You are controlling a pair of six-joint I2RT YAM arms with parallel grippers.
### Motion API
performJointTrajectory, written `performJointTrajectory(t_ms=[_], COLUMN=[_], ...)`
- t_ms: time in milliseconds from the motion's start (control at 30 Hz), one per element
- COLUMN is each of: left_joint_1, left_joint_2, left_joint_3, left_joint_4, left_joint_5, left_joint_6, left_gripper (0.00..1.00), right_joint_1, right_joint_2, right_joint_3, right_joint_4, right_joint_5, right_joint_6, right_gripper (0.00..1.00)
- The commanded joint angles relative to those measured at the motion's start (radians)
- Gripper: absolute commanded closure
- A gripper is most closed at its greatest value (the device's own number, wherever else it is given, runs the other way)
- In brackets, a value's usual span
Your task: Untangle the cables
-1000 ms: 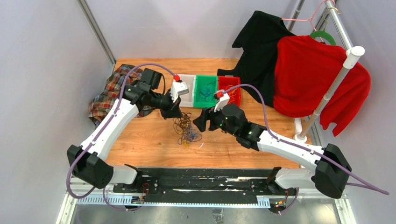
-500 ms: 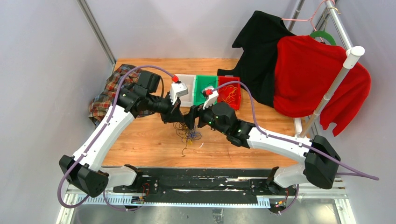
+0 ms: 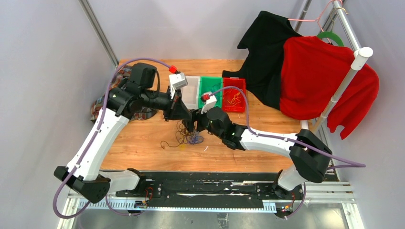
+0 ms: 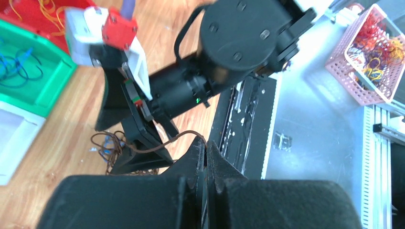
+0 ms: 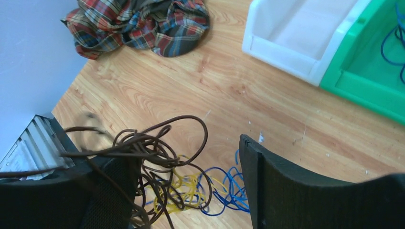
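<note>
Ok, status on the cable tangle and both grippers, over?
Left gripper shut on brown cable. Right gripper open over the tangle. Brown loops draped across one of its fingers.

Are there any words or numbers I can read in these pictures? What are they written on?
None can be read.
The white bin, green bin, red bin, cables and pink basket show no letters, numbers or signs in any view.
</note>
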Motion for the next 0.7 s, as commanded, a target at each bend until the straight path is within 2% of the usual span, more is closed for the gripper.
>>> performJointTrajectory(t_ms=[0, 167, 333, 567, 667], left_joint_1=[-0.009, -0.009, -0.009, -0.009, -0.009], left_joint_2=[-0.029, -0.009, 0.046, 0.157, 0.182], left_joint_3=[0.123, 0.309, 0.569, 0.904, 0.973], left_joint_4=[-0.001, -0.001, -0.002, 0.001, 0.050], left_joint_5=[0.056, -0.072, -0.199, -0.397, -0.478], left_joint_6=[-0.065, -0.042, -0.024, 0.060, 0.103], left_gripper=[0.99, 1.00, 1.00, 1.00, 1.00], right_joint_1=[0.012, 0.012, 0.013, 0.013, 0.013], right_joint_2=[0.006, -0.041, -0.087, -0.121, -0.134], right_joint_3=[-0.072, -0.200, -0.312, -0.370, -0.382], right_joint_4=[0.043, 0.043, 0.042, 0.011, -0.002], right_joint_5=[0.049, 0.068, 0.093, 0.103, 0.109], right_joint_6=[0.059, 0.119, 0.167, 0.193, 0.199], right_gripper=[0.29, 0.31, 0.36, 0.39, 0.39])
